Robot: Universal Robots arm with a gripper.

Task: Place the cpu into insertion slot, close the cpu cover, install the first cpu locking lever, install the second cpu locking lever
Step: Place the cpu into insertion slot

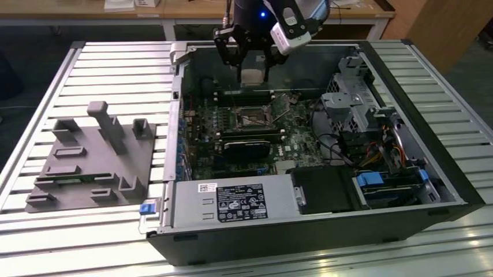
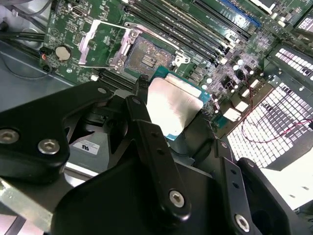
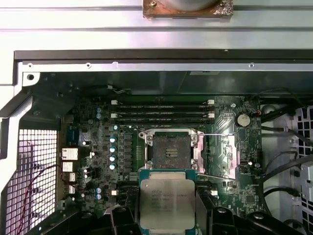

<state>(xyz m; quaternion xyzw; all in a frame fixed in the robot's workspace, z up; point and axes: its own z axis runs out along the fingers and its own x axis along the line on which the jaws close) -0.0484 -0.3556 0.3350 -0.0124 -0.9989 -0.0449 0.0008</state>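
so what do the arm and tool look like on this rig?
The tool is black: flat jointed links fastened with silver socket-head screws, a white sticker on a grey part behind them, a silvery bracket beside. In the exterior view, a white-grey camera box is mounted at the wrist, a blue light glows above the tool, and a thin cable runs alongside.

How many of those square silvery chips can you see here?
1. The cpu sits in the gripper, over the board near the open, bare insertion slot. Others might be hidden elsewhere in the case.
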